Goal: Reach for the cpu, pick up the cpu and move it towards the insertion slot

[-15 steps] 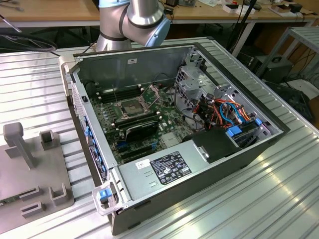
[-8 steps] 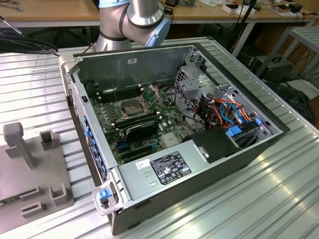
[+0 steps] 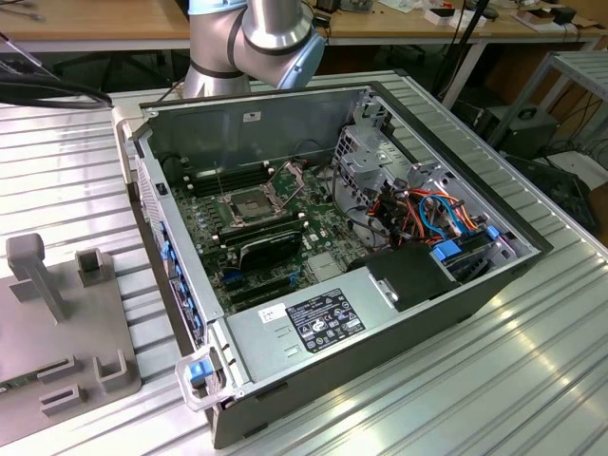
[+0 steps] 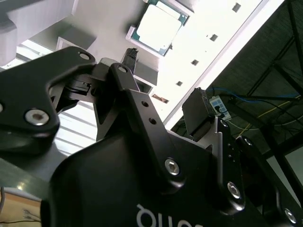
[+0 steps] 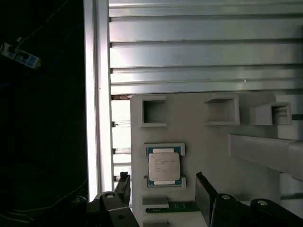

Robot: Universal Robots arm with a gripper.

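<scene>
While the ridged aluminium tabletop [image 3: 532, 361] spreads across the exterior view, an open computer case [image 3: 285, 114] lies on it at the frame's centre, its circuit board facing up. The arm [image 3: 271, 33] shows at the top centre of that frame, behind the case, as a thick silver joint with pale blue caps, bent over and leading out past the upper edge. A grey moulded fixture [image 3: 57, 323] sits on the tabletop at the lower left. In both wrist views a pale grey holder plate [image 5: 203, 156] with square pockets lies on the ribbed metal, and the black gripper [image 5: 164, 194] [image 4: 164, 85] hangs over it, its two fingers [image 5: 204, 196] spread well apart and clamped on nothing. The insertion slot [image 3: 249, 204], silver-framed with a dark centre, sits on the board left of the exterior frame's centre. The cpu [image 5: 164, 166] [image 4: 158, 26] rests flat in a shallow recess of the holder plate, just beyond the parted fingertips and untouched by them.
</scene>
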